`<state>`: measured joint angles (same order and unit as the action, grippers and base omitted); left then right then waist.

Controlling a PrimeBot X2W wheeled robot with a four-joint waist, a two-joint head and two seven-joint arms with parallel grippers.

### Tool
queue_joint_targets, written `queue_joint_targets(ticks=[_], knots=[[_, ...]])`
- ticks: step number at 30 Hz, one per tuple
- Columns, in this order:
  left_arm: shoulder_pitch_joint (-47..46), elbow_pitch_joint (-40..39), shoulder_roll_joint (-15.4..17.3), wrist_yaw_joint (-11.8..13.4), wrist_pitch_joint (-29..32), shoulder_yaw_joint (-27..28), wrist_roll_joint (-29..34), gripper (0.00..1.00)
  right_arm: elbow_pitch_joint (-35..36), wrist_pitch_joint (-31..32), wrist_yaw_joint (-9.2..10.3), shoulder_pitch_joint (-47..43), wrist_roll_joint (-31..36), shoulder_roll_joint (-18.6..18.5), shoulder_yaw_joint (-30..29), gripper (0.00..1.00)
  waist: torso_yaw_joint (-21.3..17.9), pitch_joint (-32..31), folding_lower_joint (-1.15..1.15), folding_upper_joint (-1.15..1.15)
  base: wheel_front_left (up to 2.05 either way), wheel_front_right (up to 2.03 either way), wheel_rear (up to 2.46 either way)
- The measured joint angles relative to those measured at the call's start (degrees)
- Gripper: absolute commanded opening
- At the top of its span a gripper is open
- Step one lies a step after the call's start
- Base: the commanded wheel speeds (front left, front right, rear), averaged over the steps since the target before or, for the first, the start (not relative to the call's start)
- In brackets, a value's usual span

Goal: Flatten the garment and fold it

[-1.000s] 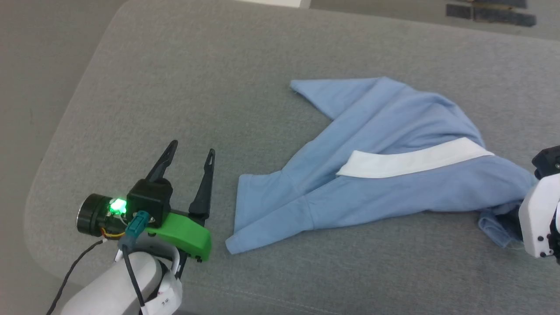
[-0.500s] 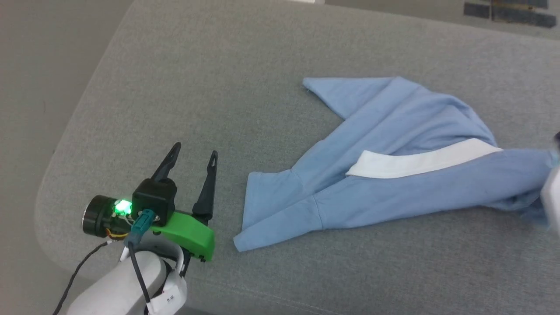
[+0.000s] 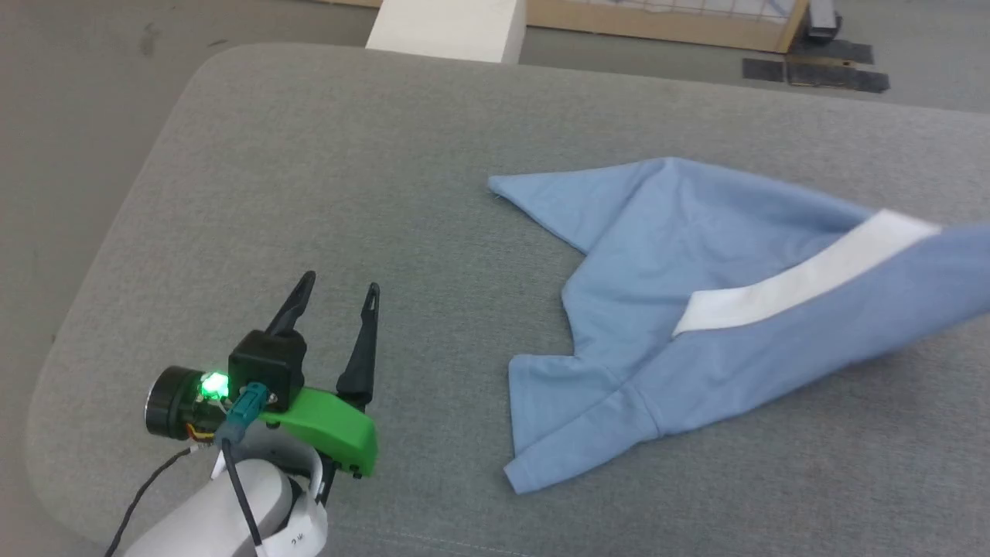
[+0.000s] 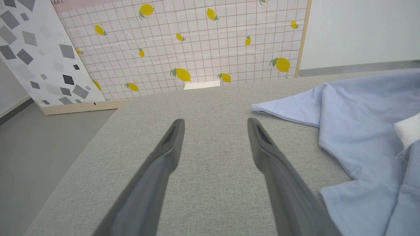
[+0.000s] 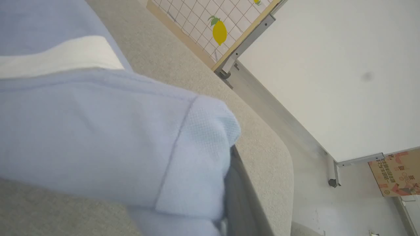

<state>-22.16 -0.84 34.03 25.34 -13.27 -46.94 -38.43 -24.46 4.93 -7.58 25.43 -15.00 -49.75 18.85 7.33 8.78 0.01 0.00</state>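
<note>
The garment (image 3: pixel 735 309), a light blue shirt with a white collar band (image 3: pixel 804 282), lies crumpled on the right half of the grey padded table (image 3: pixel 309 155). Its right part is lifted and runs off the head view's right edge. In the right wrist view a hemmed sleeve of the garment (image 5: pixel 98 131) drapes over my right gripper's dark finger (image 5: pixel 241 196), which is shut on the fabric. My left gripper (image 3: pixel 341 281) hovers open over bare table to the left of the shirt, nothing between its fingers (image 4: pixel 164 164). The garment (image 4: pixel 361 124) lies to that gripper's right.
A white box (image 3: pixel 445 31) stands just beyond the table's far edge. Behind it is a wooden-framed panel (image 3: pixel 657 23) with a lemon pattern (image 4: pixel 197 42). The table's rounded left corner (image 3: pixel 54 363) is close to my left arm. Grey floor surrounds the table.
My right gripper has shut on the garment's right end, raised it and gone out of the head view. The shirt has been dragged rightward. The head camera shifted; the left arm stayed put.
</note>
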Motion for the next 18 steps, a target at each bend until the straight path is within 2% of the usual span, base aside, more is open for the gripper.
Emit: queue_joint_targets(ticks=[7,12,13,14,18], knots=[[1.83,-0.34,0.87,0.03,0.12,-0.1,-0.64,1.0,-0.8,-3.5,0.0,-15.96,4.56,8.33,-1.23,0.0,-2.03,-1.5,0.0,0.0,0.0,0.0,0.0],[2.86,-0.21,1.22,0.01,0.66,-0.29,-2.09,1.0,1.01,-2.71,0.0,-21.79,5.5,11.04,2.02,0.0,-3.41,-3.36,-0.01,0.0,0.0,0.0,0.0],[2.99,-0.14,1.21,0.0,0.78,-0.37,-2.34,1.0,1.25,-1.78,0.0,-22.45,5.27,11.07,3.14,0.43,-3.73,-3.81,-0.01,0.0,0.0,0.0,0.0],[3.07,-0.13,1.2,0.0,1.07,-0.49,-2.47,1.0,1.64,-0.97,-0.01,-23.02,4.78,11.04,3.98,1.0,-4.03,-4.28,-0.01,0.0,0.0,0.0,0.0],[3.32,-0.13,1.15,0.0,1.37,-0.63,-2.78,1.0,3.82,-0.13,-0.01,-23.29,1.6,10.5,3.66,1.0,-5.23,-5.73,-0.01,0.0,0.0,0.0,0.0]])
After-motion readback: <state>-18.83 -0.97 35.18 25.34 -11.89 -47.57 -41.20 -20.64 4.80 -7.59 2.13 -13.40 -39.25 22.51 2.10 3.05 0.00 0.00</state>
